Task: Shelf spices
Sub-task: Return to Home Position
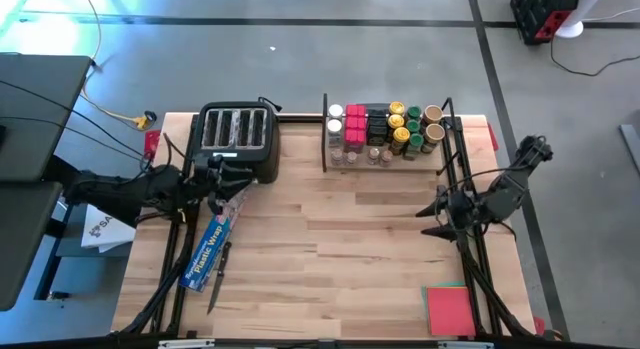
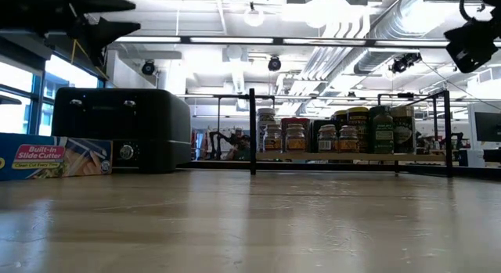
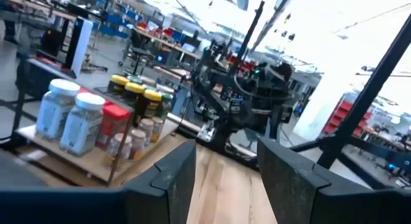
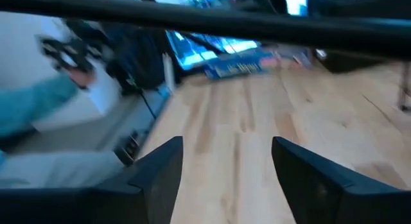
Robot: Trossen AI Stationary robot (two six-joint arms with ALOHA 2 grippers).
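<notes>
— What do we have on the bench (image 1: pixel 340 259)?

— Pale wood planks, smooth, with a faint grain. At the back edge, toward the right corner, we see the shelf (image 2: pixel 344 156): a flat light-wood board between thin black rod frames. The spices (image 1: pixel 385 129) stand on it in tight rows. There are white-lidded round jars at the left end, then red rectangular tins, then black boxes. Yellow, green and tan round lids fill the right end, and tiny clear jars line the front of the left half.

— And beside it?

— A boxy black four-slot toaster (image 1: pixel 238 134) sits at the back edge, left of the shelf and apart from it. A long blue plastic-wrap box (image 1: pixel 212 247) lies slantwise near the left edge. A flat red pad (image 1: pixel 450 309) sits at the front right corner.

— How much room do we get?

— Bare wood runs from the shelf's front to the front edge, across the whole middle.

— And the grippers?

— The left gripper (image 3: pixel 226 147) hangs raised near the toaster's front, over the back end of the blue box. Its blunt dark fingers (image 3: pixel 173 179) are spread apart with nothing between them. The right gripper (image 4: pixel 227 142) hangs near the right edge, forward of the shelf's right end, above the wood. Its fingers are likewise parted and grasp nothing.
</notes>
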